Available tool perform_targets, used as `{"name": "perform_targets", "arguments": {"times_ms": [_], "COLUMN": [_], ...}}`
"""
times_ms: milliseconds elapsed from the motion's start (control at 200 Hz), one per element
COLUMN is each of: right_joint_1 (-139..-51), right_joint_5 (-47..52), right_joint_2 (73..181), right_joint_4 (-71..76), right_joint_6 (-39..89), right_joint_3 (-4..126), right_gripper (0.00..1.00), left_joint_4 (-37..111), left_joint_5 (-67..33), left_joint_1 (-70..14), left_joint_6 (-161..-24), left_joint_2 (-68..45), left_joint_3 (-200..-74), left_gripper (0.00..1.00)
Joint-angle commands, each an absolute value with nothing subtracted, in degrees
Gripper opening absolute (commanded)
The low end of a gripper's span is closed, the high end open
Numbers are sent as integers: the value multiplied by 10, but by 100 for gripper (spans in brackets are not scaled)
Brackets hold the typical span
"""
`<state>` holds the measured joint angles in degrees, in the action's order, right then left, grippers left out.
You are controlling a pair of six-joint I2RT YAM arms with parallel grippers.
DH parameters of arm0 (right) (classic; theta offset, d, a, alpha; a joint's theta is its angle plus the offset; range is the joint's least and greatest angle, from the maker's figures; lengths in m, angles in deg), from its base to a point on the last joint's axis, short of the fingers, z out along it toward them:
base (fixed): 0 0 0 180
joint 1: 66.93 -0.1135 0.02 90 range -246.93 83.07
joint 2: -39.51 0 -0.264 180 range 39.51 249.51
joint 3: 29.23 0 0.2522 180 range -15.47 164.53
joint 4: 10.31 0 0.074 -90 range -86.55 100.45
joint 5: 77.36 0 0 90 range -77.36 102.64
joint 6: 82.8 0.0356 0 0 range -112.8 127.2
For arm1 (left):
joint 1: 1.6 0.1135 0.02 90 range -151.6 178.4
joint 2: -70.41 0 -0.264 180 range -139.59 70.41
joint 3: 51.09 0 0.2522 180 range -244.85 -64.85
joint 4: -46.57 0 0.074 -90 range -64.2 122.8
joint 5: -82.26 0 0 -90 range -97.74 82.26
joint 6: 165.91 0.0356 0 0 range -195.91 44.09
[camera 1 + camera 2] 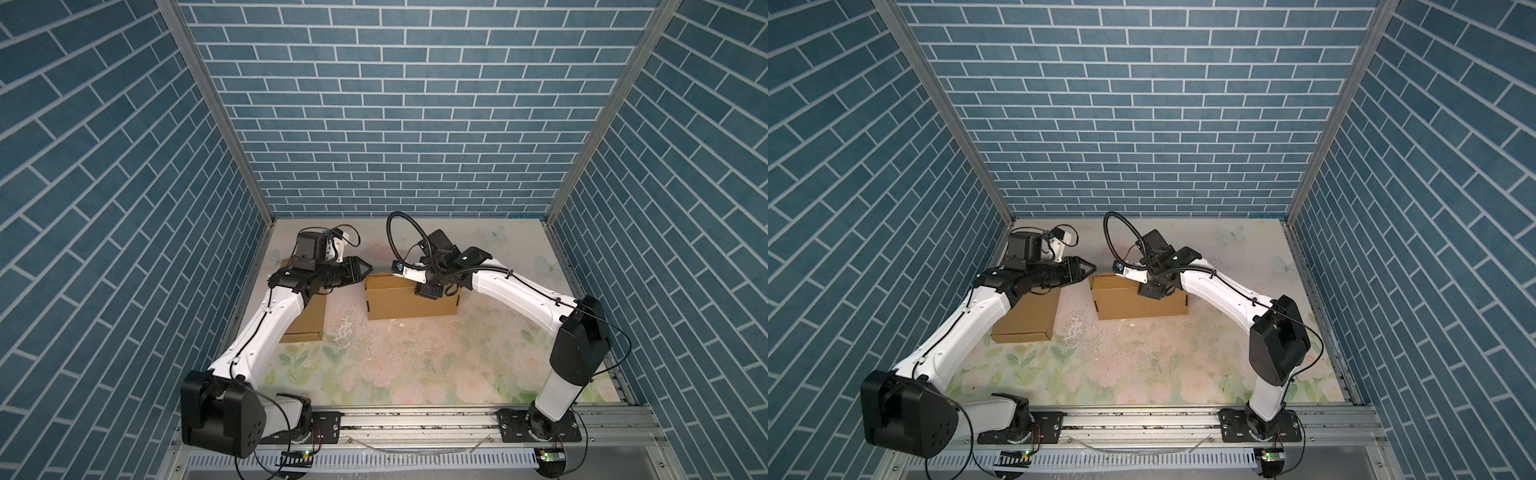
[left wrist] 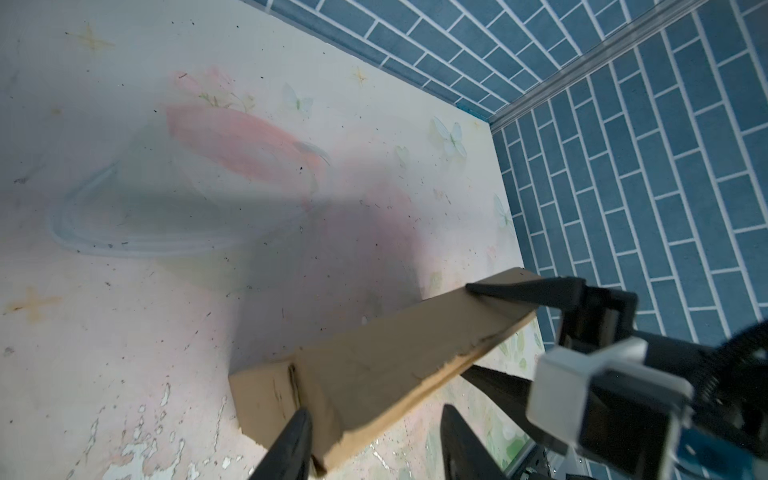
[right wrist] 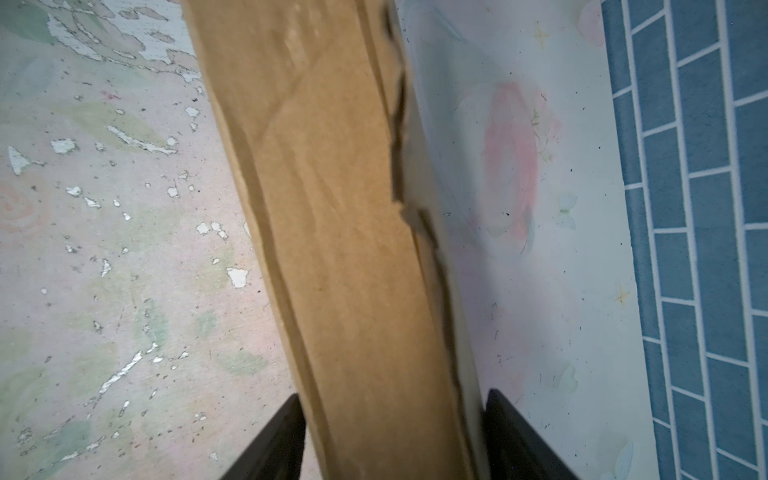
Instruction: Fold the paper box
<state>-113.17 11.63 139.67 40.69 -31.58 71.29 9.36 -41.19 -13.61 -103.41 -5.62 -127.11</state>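
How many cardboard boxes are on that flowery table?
2. The left box lies beside the left wall, partly under the left arm. The middle box stands mid-table, with the right tool straddling its top. Others could hide behind the arms.

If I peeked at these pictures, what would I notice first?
A white left arm and right arm lean over a flowery table inside blue brick walls. Between them, near the back, stands a brown box: the right gripper straddles its top, and the open left gripper points at its corner. More cardboard lies under the left arm.
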Motion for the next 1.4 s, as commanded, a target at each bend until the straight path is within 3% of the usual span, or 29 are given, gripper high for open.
{"name": "perform_targets", "arguments": {"times_ms": [0, 280, 620, 905, 1115, 1260, 1395], "right_joint_1": [-1138, -1139, -1137, -1054, -940, -871, -862], "right_joint_5": [125, 126, 114, 6, -12, -112, -157], "right_joint_2": [1389, 1390, 1386, 1287, 1242, 1264, 1288], "right_joint_4": [421, 420, 415, 348, 444, 515, 519], "right_joint_6": [-296, -294, -272, -31, 226, 294, 295], "right_joint_3": [688, 689, 691, 696, 660, 668, 674], "right_gripper": [67, 67, 70, 80, 68, 63, 57], "left_joint_4": [124, 66, 101, 138, 143, 139, 134], "left_joint_5": [-414, -405, -407, -420, -419, -418, -414], "left_joint_1": [-134, -136, -124, -124, -124, -124, -124], "left_joint_6": [-1051, -988, -1002, -1004, -1000, -991, -987], "left_joint_2": [-77, -70, -55, -70, -75, -77, -84], "left_joint_3": [-1287, -1218, -1160, -1129, -1126, -1126, -1131], "left_gripper": [51, 51, 49, 46, 46, 45, 44]}}
